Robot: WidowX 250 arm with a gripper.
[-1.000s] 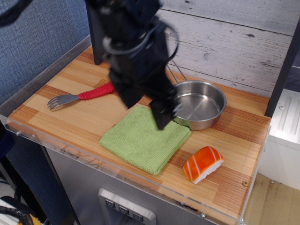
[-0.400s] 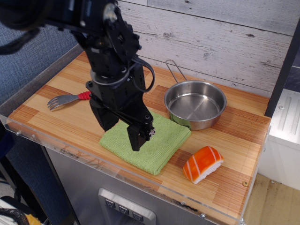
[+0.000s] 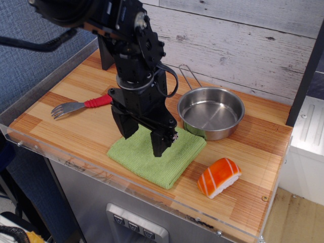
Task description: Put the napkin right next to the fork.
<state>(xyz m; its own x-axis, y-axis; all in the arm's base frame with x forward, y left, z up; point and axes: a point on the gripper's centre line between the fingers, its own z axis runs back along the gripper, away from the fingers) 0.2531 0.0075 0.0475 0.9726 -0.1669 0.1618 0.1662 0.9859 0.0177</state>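
- We see the fingers [image 3: 143, 141] spread wide, tips over the napkin [image 3: 157, 155];
- fork [image 3: 83, 106] lies to their left on the bench [image 3: 66, 134]; steel pan [image 3: 211, 112] to their right.

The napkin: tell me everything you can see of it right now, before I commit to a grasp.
The napkin is a light green, roughly square cloth with a terry-like nap, lying flat on the wooden counter, one corner pointing at the front edge. Its far right corner reaches the steel pan, apparently touching its base. The fork lies apart, to the left. The gripper stands over its upper left part, fingers spread and pointing down; whether the tips touch the cloth cannot be told. It is folded over, its layers showing at the front right edge.
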